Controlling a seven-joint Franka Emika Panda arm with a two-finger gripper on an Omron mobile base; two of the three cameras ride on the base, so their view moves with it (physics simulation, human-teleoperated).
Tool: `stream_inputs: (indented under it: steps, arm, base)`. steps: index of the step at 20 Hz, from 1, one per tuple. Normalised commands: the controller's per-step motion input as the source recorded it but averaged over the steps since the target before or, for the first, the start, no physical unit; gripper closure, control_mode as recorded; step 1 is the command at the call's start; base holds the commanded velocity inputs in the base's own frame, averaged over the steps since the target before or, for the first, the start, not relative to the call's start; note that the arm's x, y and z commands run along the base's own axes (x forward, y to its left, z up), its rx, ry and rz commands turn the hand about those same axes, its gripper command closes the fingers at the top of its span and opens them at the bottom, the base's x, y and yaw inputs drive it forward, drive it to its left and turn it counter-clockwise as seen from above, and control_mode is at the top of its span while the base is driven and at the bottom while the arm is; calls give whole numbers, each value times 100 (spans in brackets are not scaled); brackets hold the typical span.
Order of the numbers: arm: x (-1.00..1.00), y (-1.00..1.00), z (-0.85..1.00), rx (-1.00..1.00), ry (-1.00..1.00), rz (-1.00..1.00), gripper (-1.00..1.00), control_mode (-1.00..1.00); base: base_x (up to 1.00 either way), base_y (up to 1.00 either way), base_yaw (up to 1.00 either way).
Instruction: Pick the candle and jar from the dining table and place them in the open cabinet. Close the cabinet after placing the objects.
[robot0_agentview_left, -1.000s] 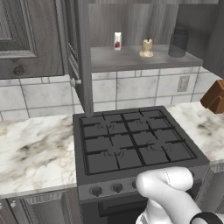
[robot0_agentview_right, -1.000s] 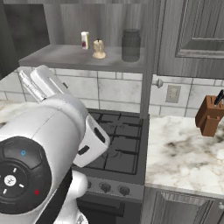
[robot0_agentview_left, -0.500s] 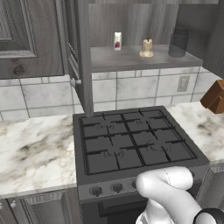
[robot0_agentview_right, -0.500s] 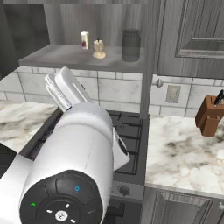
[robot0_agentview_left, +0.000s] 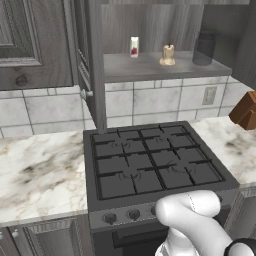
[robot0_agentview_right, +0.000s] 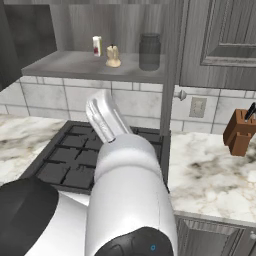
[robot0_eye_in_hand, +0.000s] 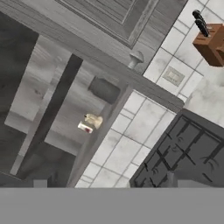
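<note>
Nearest the base, the white arm (robot0_agentview_right: 130, 200) fills the lower part of the right base view, while the left base view catches just its rounded elbow low at the right. The pincer itself cannot be made out in these pictures; by the record its jaws stand wide, and nothing is seen held.

Beyond the arm lies the black stove (robot0_agentview_left: 152, 165) with its grates, set between 2 stretches of marble bench (robot0_agentview_left: 40, 175). The left base view shows the stove's front knobs; the right base view hides them behind the arm. A brown knife block (robot0_agentview_right: 239, 132) stands on the bench right of the stove, whole in the right base view and cut by the frame edge in the left.

Farther back, above the tiled wall, the cabinet (robot0_agentview_left: 150, 67) stands open. On its shelf the candle (robot0_agentview_left: 168, 54) sits between a small white carton (robot0_agentview_left: 134, 46) and the jar (robot0_agentview_left: 204, 49), each apart from the others. The rolled hand view shows the same 3 items small and blurred, plus a wall outlet (robot0_eye_in_hand: 173, 76).
</note>
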Motion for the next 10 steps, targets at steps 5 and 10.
stream_inputs:
  steps: [5, 10]
  arm:
    - [49, -26, -19, 9, 0, 0, -100, -100]
    - [71, -32, -9, 12, 0, 0, -100, -100]
  base:
    - [0, 0, 0]
    - [0, 0, 0]
